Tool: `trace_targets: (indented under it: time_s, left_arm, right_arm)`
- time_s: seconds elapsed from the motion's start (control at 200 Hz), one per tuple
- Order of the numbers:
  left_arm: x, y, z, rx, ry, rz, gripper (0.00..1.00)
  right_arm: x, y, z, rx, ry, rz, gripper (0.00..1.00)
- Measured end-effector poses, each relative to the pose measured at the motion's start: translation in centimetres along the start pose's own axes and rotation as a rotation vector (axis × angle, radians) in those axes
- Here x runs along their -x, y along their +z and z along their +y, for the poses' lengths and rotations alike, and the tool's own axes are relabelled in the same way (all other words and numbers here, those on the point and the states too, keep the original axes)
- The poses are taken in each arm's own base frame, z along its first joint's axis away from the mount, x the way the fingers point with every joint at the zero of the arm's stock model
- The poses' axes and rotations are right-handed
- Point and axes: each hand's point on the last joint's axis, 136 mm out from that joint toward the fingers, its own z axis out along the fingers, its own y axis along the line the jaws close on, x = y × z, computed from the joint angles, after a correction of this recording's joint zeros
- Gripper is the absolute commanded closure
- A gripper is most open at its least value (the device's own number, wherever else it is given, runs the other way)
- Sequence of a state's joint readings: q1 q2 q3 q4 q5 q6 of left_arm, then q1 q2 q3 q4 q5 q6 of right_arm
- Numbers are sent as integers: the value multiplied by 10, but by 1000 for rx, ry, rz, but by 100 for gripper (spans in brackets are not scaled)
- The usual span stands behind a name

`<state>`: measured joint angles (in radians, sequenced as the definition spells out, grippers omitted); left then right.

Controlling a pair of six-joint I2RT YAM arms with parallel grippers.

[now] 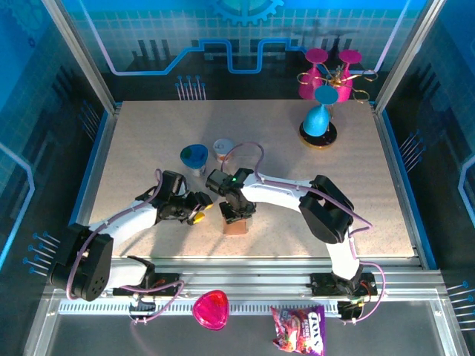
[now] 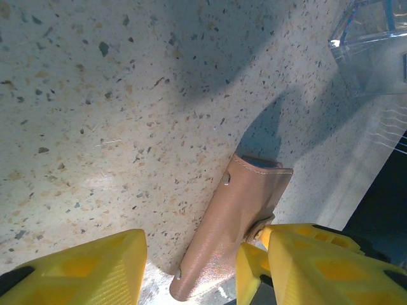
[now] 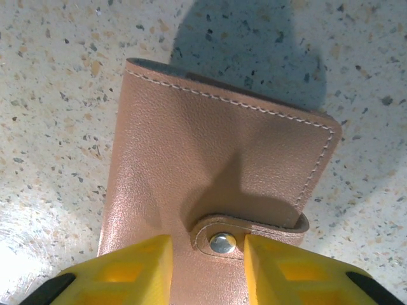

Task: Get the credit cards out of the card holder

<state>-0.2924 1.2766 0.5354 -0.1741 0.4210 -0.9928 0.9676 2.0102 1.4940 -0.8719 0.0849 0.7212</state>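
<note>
The tan-pink card holder (image 1: pixel 237 226) lies shut on the speckled table, its strap snapped down. My right gripper (image 1: pixel 236 211) hangs right over it. In the right wrist view its yellow fingers (image 3: pixel 130 267) stand apart on either side of the snap tab (image 3: pixel 222 243), on top of the card holder (image 3: pixel 210 152), so the gripper (image 3: pixel 208 244) is open. My left gripper (image 1: pixel 197 211) sits just left of the holder, open. In the left wrist view the card holder (image 2: pixel 235 210) lies ahead between its fingertips (image 2: pixel 200 241). The credit cards are hidden inside.
A blue cup (image 1: pixel 195 156) and a small pale cup (image 1: pixel 223 148) stand just behind the grippers. Blue and pink goblets (image 1: pixel 319 122) stand at the back right. A clear plastic container (image 2: pixel 372 44) lies beyond the holder. A pink dish (image 1: pixel 211 310) and candy bag (image 1: pixel 298 330) lie past the near edge.
</note>
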Motion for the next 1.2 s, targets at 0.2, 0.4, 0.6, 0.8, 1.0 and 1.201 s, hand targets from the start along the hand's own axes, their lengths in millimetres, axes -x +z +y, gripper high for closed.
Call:
trace_targets:
  time_s: [0.2,0.4,0.6,0.8,1.0,1.201]
  left_arm:
    - [0,0,0,0,-1,-1,46]
    - [-1,0,0,-2,-1,7,46]
    - [-6,1,-2,-5,6,22,46]
    - [-22,12,-8,-7,41,66,58]
    - [-38,30,-12,-6,44,112,68]
    - [-50,44,-13,4,44,147,71]
  right_arm:
    - [1,5,2,17,1,-6,68]
    - [2,7,-1,28,12,-13,76]
    - [2,7,-3,55,20,-33,82]
    - [2,6,-5,119,41,-58,88]
    - [3,4,-7,222,84,-85,92]
    - [3,3,-9,319,130,-108,92]
